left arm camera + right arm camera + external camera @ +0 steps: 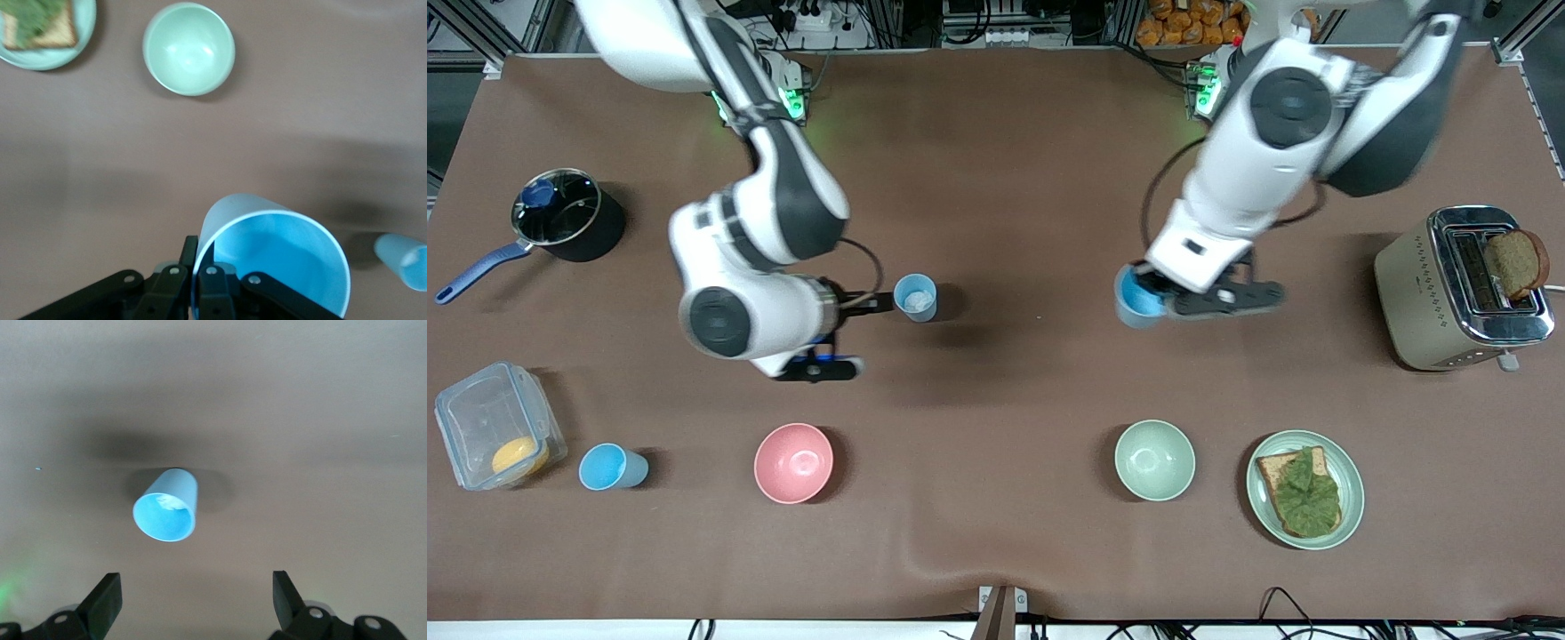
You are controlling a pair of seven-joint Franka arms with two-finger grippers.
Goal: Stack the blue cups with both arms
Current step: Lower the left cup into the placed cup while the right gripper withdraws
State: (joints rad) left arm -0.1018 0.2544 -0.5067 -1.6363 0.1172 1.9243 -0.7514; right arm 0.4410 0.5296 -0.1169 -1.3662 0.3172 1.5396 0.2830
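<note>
Wrist views are showing the grips: left gripper (193,277) pinching a bright cup's (280,257) rim, right gripper (193,600) fingers spread before the pale cup (167,505) at frame centre.

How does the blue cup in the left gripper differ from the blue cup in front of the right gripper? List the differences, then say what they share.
The held cup is pinched at its rim by the left gripper, lifted above the table; the paler cup stands free and upright on the table beyond the open fingers of the right gripper. The held cup's inside is bright sky-blue; the paler cup's is too, with something white in it. Both are handleless tapered tumblers.
</note>
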